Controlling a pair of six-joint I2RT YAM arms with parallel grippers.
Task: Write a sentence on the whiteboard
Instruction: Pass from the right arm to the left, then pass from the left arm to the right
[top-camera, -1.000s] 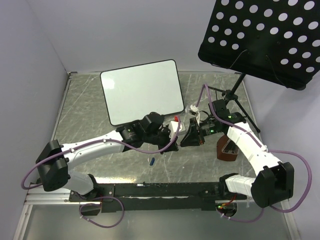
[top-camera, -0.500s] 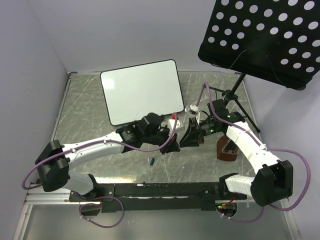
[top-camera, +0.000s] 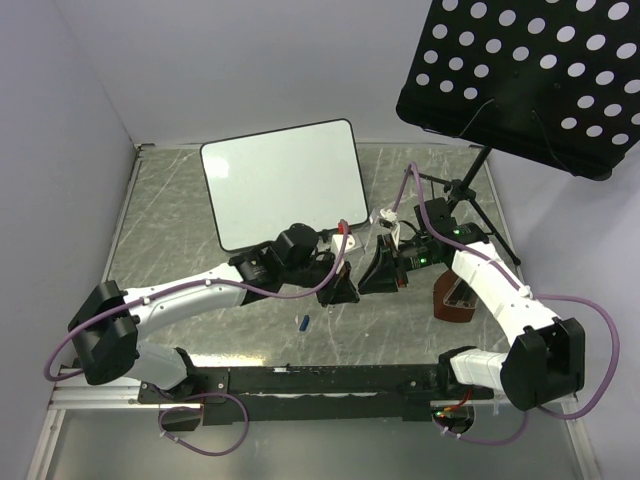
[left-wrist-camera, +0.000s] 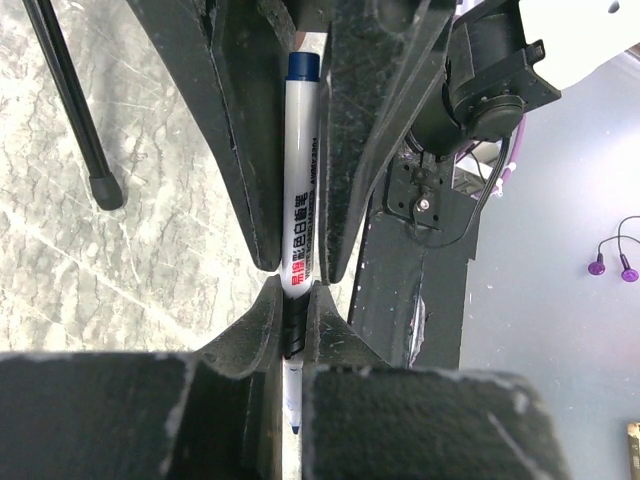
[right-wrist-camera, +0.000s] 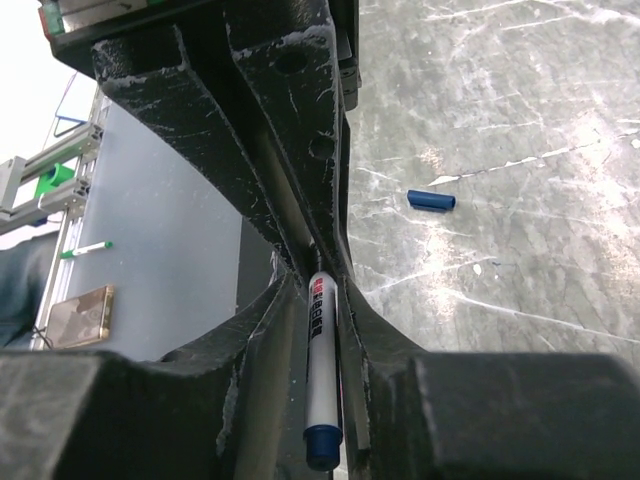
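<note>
The whiteboard (top-camera: 285, 180) lies blank at the back left of the table; no sentence shows on it. A white marker with a blue end (left-wrist-camera: 301, 190) is uncapped and spans both grippers. My left gripper (left-wrist-camera: 293, 300) is shut on its black collar near the blue tip. My right gripper (right-wrist-camera: 318, 297) is part open around its barrel (right-wrist-camera: 321, 370), blue end toward the wrist. The two grippers meet tip to tip in the top view, left gripper (top-camera: 338, 290) and right gripper (top-camera: 378, 272), just in front of the board's near right corner.
The blue marker cap (top-camera: 303, 322) lies on the table near the front, also in the right wrist view (right-wrist-camera: 431, 201). A black perforated music-stand panel (top-camera: 520, 80) hangs at the back right on a tripod (top-camera: 462, 190). A brown object (top-camera: 452, 300) sits by the right arm.
My left wrist has turned a little, keeping its fingers on the marker. The right arm has barely moved.
</note>
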